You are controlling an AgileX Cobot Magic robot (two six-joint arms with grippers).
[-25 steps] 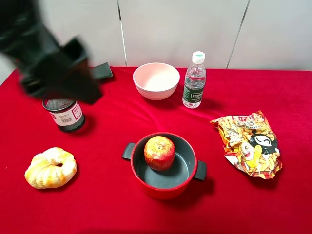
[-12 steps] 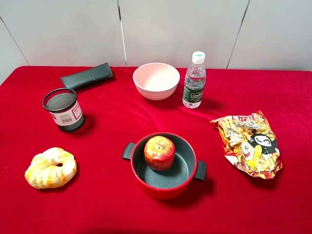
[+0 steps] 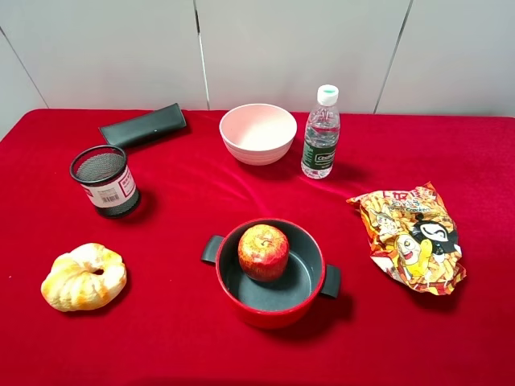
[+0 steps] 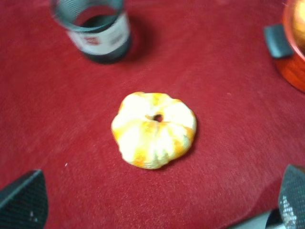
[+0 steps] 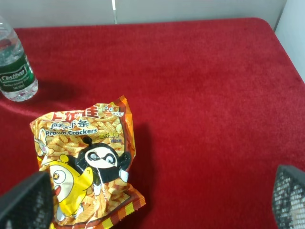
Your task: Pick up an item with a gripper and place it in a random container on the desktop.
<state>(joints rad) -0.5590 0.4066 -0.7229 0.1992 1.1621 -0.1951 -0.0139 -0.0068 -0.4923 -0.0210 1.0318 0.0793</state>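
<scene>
The red apple [image 3: 263,250] sits inside the red pot [image 3: 273,315] on the red cloth desktop [image 3: 177,338], front of centre. No arm shows in the exterior high view. In the left wrist view my left gripper [image 4: 157,202] is open and empty; its fingertips [image 4: 21,202] stand wide apart above the cloth near the bread roll [image 4: 153,129]. An edge of the pot [image 4: 293,71] shows there too. My right gripper [image 5: 157,202] is open and empty above the cloth beside the snack bag [image 5: 88,162].
A bread roll [image 3: 84,277] lies front left. A black mesh cup [image 3: 105,180] and a black case [image 3: 143,125] stand at back left. A pink bowl [image 3: 257,133] and water bottle [image 3: 321,133] stand at the back. A snack bag [image 3: 412,236] lies right.
The left arm, over the mesh cup and case one second ago, has withdrawn out of the exterior high view. The apple and pot have not moved.
</scene>
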